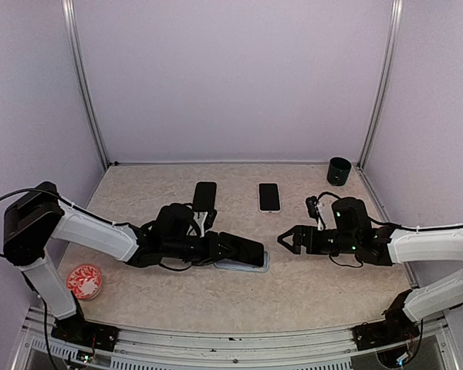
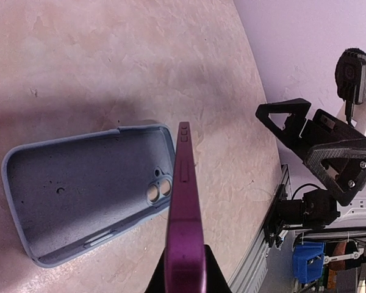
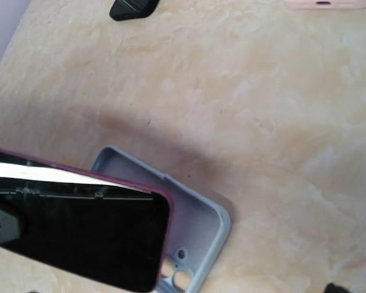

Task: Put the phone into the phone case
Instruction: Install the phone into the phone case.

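Black left hand (image 1: pixel 220 247) pinches one end of the plum-edged phone (image 2: pixel 184 207), held over the grey-blue case (image 2: pixel 79 183) lying open side up on the counter (image 1: pixel 309 285). Its wrist view shows the phone only edge-on; the right wrist view shows the dark screen. Contact between phone and case is unclear. Overhead, the right hand (image 1: pixel 284 240) hangs spread, just beyond the phone's free end, touching nothing.

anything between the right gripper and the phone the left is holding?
Nothing: top view shows only bare table between the open right gripper and the phone; the phone case lies under the phone, outside that gap.
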Available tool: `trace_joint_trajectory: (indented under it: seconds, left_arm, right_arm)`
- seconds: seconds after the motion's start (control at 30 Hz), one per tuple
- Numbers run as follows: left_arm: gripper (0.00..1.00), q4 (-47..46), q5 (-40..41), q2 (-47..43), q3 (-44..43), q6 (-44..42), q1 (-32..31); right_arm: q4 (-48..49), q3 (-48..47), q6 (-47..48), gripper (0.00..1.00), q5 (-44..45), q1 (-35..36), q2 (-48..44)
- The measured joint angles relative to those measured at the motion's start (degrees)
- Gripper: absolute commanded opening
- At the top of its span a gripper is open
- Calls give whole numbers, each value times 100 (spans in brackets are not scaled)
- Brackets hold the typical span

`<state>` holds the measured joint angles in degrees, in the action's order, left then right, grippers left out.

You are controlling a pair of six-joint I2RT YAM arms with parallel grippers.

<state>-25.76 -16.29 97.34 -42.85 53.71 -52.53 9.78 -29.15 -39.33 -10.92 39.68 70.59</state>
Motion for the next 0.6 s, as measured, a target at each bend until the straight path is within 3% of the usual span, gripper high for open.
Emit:
trace_joint_trajectory:
  seconds: [0.6]
  left_arm:
    - [0,356,-363,389,-356,-129,166]
  right_arm:
    - [4,-2,-35,100,-297,-31,560]
